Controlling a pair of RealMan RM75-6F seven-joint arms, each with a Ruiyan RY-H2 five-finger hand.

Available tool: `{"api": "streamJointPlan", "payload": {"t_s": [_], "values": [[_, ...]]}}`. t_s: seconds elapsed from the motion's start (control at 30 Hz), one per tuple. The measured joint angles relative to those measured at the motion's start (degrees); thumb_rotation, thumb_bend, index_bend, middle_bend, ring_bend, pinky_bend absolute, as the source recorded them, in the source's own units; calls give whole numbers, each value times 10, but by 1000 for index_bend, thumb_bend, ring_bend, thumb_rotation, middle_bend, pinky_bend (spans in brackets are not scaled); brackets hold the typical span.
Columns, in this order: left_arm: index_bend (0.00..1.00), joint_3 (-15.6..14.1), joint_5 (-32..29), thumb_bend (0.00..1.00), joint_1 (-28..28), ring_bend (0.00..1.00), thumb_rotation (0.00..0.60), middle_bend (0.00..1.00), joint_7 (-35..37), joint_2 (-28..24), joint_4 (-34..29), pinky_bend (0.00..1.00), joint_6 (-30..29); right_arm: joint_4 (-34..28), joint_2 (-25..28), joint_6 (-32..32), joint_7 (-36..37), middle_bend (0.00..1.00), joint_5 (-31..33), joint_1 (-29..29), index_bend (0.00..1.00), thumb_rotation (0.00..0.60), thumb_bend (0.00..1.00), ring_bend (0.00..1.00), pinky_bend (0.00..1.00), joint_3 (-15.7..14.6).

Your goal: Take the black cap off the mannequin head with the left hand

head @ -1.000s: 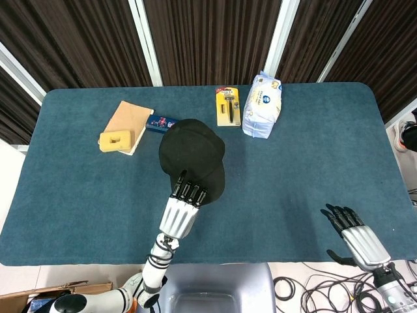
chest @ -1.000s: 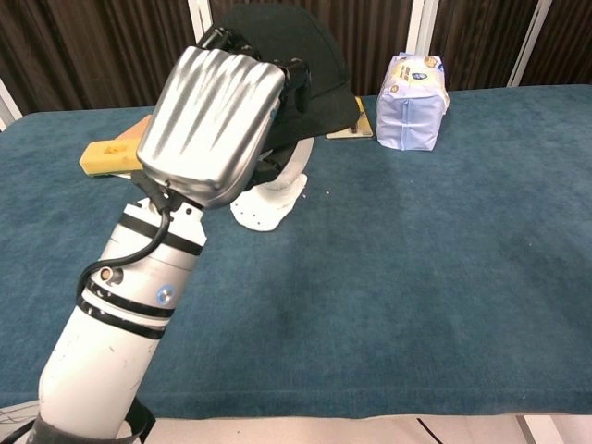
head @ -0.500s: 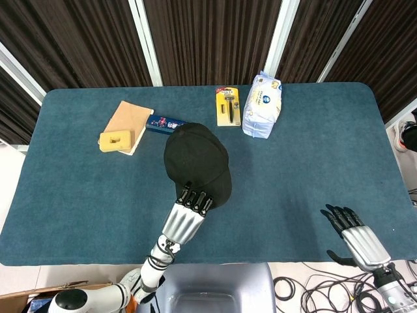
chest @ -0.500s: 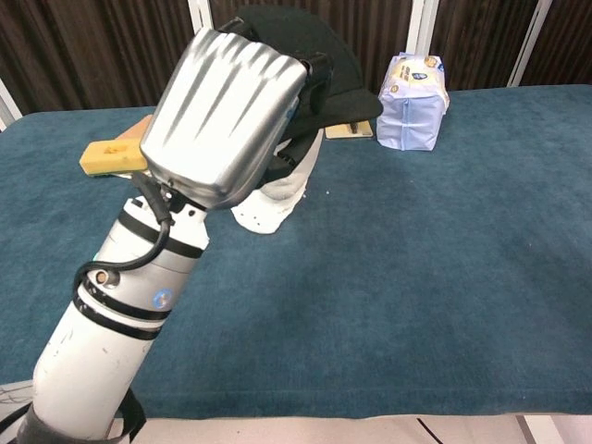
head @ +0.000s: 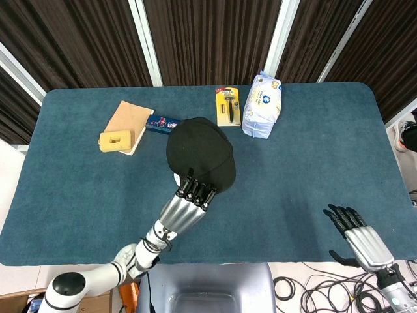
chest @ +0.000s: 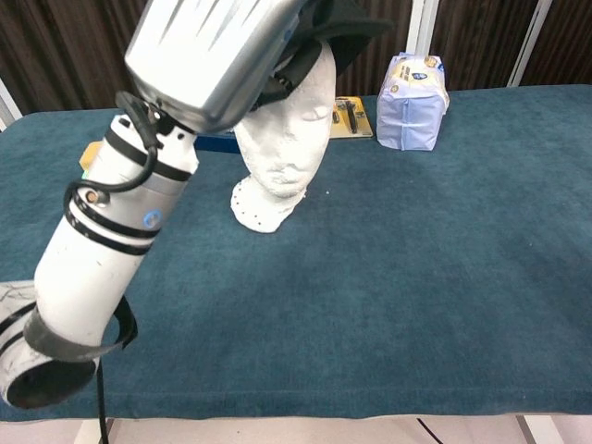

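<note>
Left robot hand (head: 189,203) grips the brim of the black fabric cap (head: 199,154), frame centre in head view; in chest view the cap is lifted at the top edge, the white foam mannequin head (chest: 282,139) bare-faced below it. Risks, as judgement: the brim could slip from a shallow hold, or the cap's back edge could snag and tip the mannequin head on the blue felt desk (head: 306,163). Right robot hand (head: 359,238), lower right, is released, fingers apart, holding nothing. No open containers on the desk; the white sealed packet (head: 262,104) hides its contents.
</note>
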State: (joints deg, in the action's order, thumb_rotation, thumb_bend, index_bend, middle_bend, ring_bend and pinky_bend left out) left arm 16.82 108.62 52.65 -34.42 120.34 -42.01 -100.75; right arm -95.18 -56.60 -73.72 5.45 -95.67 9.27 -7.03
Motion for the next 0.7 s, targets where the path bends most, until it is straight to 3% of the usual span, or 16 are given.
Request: {"api": "streamJointPlan", "payload": {"t_s": [0.7], "values": [[754,15,-30,679,40,691,600,838,7,-93,3,487,-15,-4,0,12,-13,0,12,1,0,600,205,0,64,2]]}}
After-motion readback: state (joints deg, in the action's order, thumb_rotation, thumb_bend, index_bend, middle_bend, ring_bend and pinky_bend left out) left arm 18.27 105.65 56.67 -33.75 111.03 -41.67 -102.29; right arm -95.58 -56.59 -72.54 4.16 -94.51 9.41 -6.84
